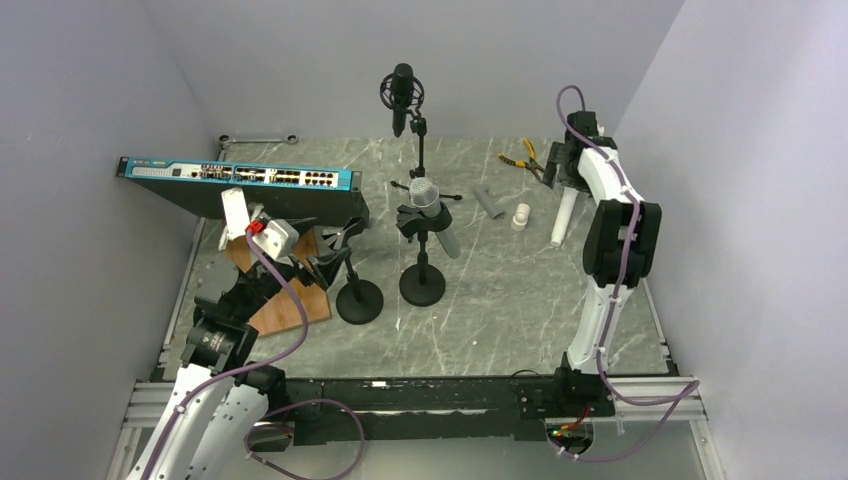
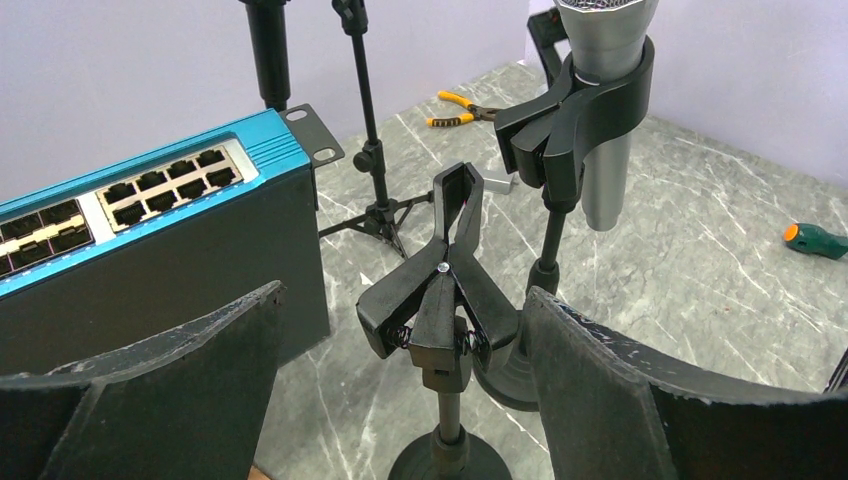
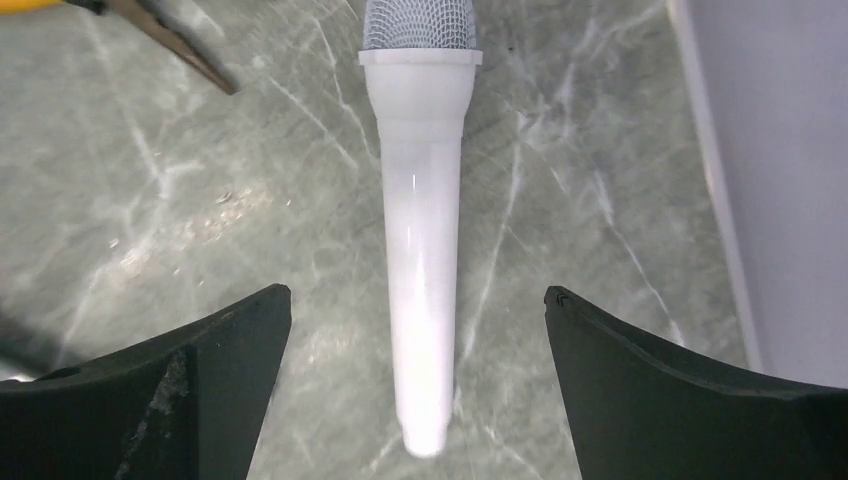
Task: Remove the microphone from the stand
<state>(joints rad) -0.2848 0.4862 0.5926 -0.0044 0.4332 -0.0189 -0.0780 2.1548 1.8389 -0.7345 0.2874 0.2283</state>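
A silver microphone (image 1: 428,203) sits tilted in the black clip of a small round-base stand (image 1: 422,284) at the table's middle; it also shows in the left wrist view (image 2: 605,120). Left of it stands a second small stand (image 1: 358,300) whose clip (image 2: 440,300) is empty. My left gripper (image 1: 325,262) is open, with its fingers either side of that empty clip (image 2: 405,295). My right gripper (image 1: 556,178) is open and empty above a white microphone (image 1: 563,218) that lies flat on the table, between the fingers in the right wrist view (image 3: 417,292).
A tall tripod stand holds a black microphone (image 1: 401,92) at the back. A blue network switch (image 1: 240,178) stands at the left, over a wooden board (image 1: 290,308). Yellow pliers (image 1: 520,160), a grey piece (image 1: 490,200), a small white part (image 1: 521,215) and a screwdriver (image 2: 815,240) lie around.
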